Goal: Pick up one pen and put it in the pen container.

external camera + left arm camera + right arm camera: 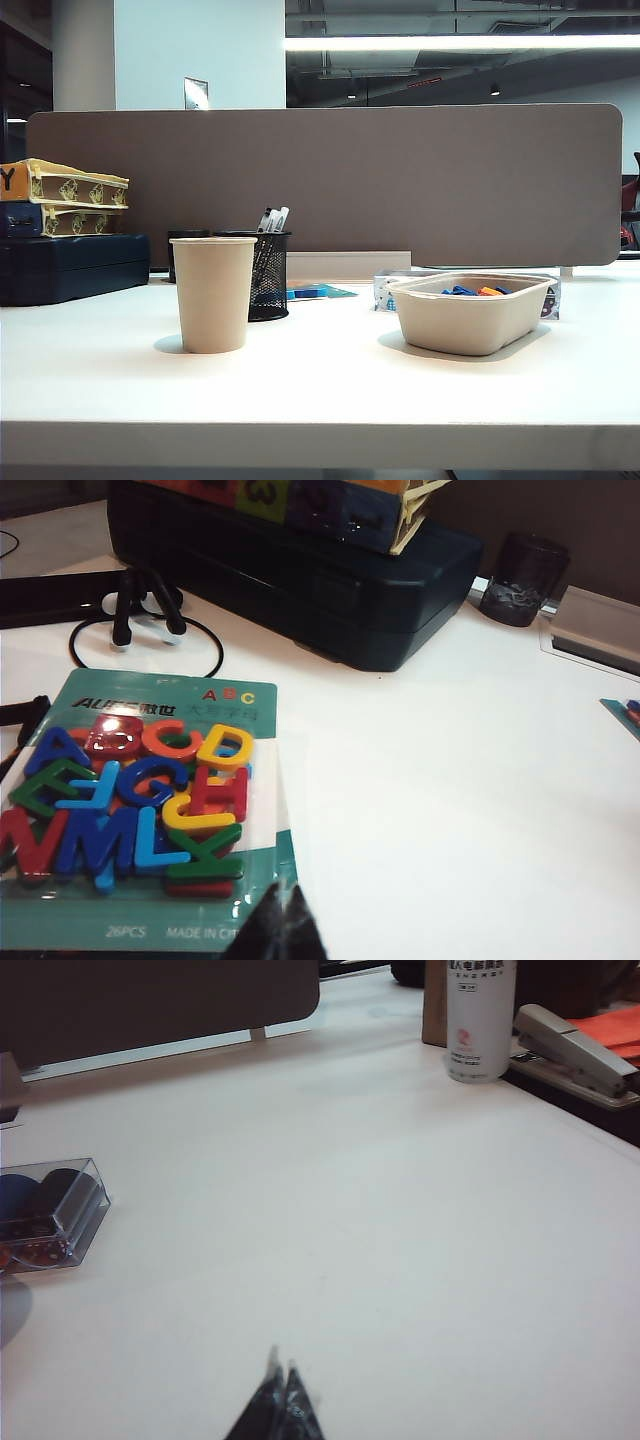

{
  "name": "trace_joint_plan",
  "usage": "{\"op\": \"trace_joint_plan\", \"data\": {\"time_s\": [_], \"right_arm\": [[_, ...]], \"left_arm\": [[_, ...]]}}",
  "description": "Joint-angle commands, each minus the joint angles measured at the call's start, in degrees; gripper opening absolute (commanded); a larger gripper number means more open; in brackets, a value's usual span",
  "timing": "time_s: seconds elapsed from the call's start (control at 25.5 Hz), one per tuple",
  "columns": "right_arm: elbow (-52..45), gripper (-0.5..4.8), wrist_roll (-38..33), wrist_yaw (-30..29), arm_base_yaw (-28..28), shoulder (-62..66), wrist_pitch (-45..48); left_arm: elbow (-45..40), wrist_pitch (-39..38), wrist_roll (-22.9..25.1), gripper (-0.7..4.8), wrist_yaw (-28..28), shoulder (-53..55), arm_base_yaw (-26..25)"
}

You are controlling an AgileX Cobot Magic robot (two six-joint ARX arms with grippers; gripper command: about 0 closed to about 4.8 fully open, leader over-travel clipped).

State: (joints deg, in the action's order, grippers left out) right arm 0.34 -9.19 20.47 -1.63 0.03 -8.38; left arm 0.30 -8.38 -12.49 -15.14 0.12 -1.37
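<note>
The pen container, a black wire-mesh cup, stands on the white table just behind and right of a tan paper cup. Pens with black barrels and light ends stick up out of its rim. Neither arm shows in the exterior view. My left gripper is shut with nothing in it, its tips over the corner of a pack of coloured plastic letters. Over bare white table, my right gripper is also shut and holds nothing. Neither wrist view shows a pen or the container.
A shallow beige tray with small blue and orange items sits at the right. A dark case with stacked boxes stands at the far left, before a grey partition. Near the right arm are a clear box, a white can and a stapler.
</note>
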Motion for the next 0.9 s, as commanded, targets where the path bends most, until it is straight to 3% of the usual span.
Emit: {"op": "trace_joint_plan", "data": {"time_s": [0.04, 0.79, 0.9], "right_arm": [[-0.3, -0.01, -0.1, 0.2, -0.2, -0.2, 0.9], [-0.3, -0.01, 0.2, -0.2, -0.2, -0.2, 1.4], [-0.2, -0.01, 0.2, -1.4, -0.2, -0.2, 5.0]], "left_arm": [[0.1, -0.6, 0.0, -0.05, -0.1, 0.0, 0.0], [0.1, -0.5, 0.0, -0.05, 0.0, 0.0, 0.0], [0.2, 1.7, 0.5, -0.05, 0.0, 0.0, 0.0]]}}
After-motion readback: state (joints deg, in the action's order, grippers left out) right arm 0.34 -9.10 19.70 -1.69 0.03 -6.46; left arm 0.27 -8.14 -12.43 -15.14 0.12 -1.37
